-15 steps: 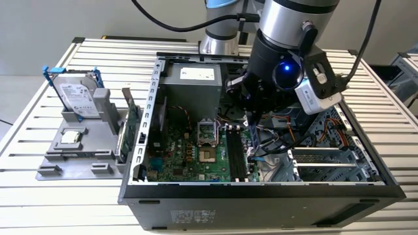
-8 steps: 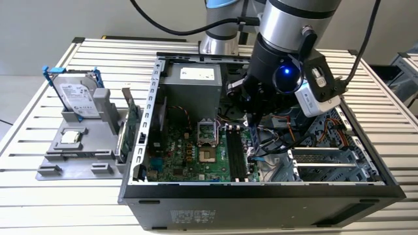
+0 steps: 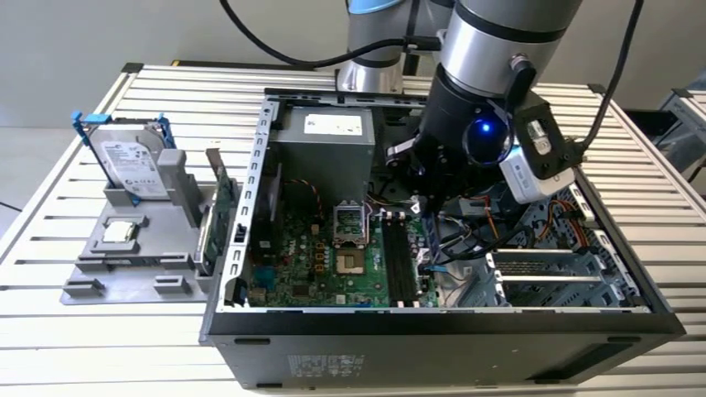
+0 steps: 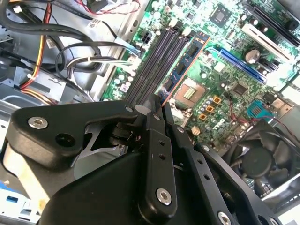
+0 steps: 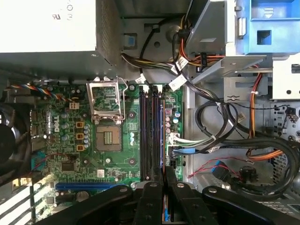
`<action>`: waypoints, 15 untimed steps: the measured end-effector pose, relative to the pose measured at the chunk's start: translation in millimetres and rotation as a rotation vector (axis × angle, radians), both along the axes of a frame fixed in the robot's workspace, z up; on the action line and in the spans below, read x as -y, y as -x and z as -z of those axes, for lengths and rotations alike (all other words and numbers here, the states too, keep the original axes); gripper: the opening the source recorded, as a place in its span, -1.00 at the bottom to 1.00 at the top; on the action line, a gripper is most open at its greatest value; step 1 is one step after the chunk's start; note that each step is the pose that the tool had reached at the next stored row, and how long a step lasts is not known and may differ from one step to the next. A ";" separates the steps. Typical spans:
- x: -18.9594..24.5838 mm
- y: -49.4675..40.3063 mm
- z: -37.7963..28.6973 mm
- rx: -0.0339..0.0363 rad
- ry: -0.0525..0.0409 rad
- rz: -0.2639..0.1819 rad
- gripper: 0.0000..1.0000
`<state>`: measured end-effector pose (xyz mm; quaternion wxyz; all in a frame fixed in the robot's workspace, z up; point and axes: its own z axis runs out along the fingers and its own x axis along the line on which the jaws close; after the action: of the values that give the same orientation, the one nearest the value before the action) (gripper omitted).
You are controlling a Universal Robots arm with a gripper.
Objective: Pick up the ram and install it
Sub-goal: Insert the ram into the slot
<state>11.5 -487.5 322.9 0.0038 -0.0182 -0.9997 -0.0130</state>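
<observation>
- The slatted bench carries an open computer case, motherboard facing up.
- The arm reaches down into the case over the black memory slots.
- The claw is closed on the ram, a thin board held on edge, its lower edge above the slots.

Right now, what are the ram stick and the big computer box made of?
The ram, held edge-on over the slots by the gripper, looks like thin circuit board with dark chips and a coppery edge, probably fibreglass. The box looks like sheet metal: bare grey folded walls inside, matt black outside. The motherboard is glossy green circuit board.
</observation>
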 end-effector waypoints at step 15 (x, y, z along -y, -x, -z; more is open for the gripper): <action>-1.5 -1.8 18.2 0.0000 0.0000 -0.005 -1.00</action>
<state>13.2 -486.0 304.7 0.0038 -0.0158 -0.9998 -0.0130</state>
